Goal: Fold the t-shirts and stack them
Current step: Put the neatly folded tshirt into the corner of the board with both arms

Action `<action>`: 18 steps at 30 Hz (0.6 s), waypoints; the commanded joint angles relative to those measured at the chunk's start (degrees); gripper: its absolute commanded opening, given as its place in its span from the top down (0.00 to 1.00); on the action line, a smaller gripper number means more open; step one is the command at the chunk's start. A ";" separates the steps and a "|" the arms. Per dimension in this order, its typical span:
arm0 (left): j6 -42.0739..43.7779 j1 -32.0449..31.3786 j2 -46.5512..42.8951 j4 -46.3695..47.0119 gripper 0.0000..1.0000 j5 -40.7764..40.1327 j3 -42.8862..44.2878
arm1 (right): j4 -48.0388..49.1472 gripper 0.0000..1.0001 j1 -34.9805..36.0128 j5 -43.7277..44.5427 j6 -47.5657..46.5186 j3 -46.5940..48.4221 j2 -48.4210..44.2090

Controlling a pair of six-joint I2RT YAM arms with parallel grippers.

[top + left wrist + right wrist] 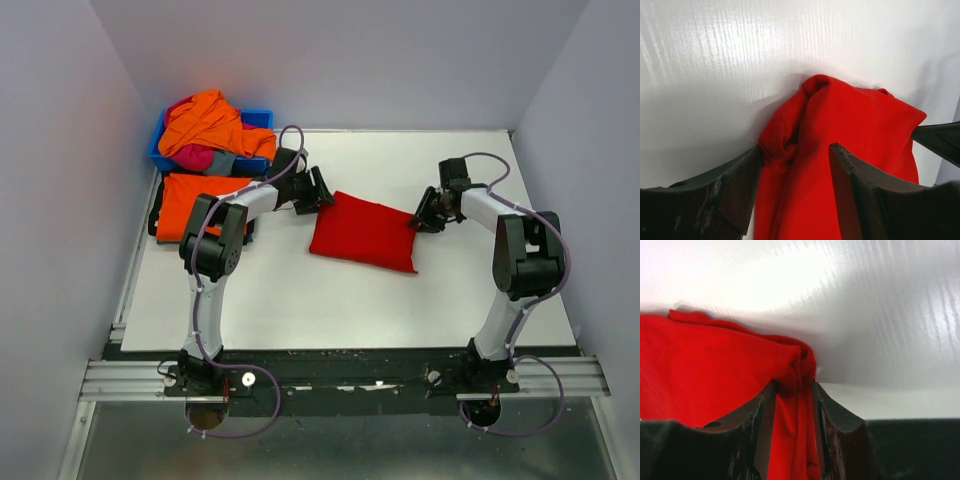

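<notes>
**Two robot arms at a folded red t-shirt on a white table**

A glossy white table (300, 300) fills the floor of a booth with plain pale grey walls (350, 60). A metal rail (340, 375) carrying both arm bases runs along the 6 o'clock edge.

The overhead view shows the red t-shirt (365, 232) near the table's centre as a flat, slightly tilted rectangle. The left gripper (318, 190) sits at its 11 o'clock corner and the right gripper (425, 215) at its 2 o'clock corner. At the table's 10 o'clock corner a blue bin (258, 117) holds a heap of shirts. A crumpled orange t-shirt (210, 120) lies on top, with a magenta-pink one (195, 157) and a grey one (222, 163) under it. Just beside the bin, toward 6 o'clock, a folded orange shirt (185, 200) lies on the table, partly under the left arm.

The wrist cameras reveal the claws up close. On the left, the dark fingers (735, 185) stand wide apart and unclenched. Bunched red cloth lies between them, touching one finger. On the right, the fingers (760, 425) are partly open around a gathered ridge of the red cloth. Light streaks across the table surface behind both. Neither wrist view shows the bin or the other shirts.
</notes>
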 commanded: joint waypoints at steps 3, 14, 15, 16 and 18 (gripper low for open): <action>1.07 -0.43 3.66 -1.89 0.39 -1.93 0.56 | -5.21 0.58 2.98 7.48 0.03 5.20 3.15; -0.61 1.50 -3.27 8.12 0.87 -2.46 -10.32 | -4.17 0.55 5.00 9.33 0.91 3.55 -0.01; -0.52 1.77 -4.07 8.74 0.89 -2.37 -11.91 | -3.99 0.51 5.00 9.68 0.91 3.02 -1.32; -0.43 2.12 -5.03 9.35 0.89 -2.37 -13.31 | -3.37 0.49 5.00 9.95 0.73 2.40 -2.38; 0.18 2.65 -7.14 10.06 0.90 -3.07 -16.65 | -0.75 0.45 5.00 9.16 0.38 0.30 -5.27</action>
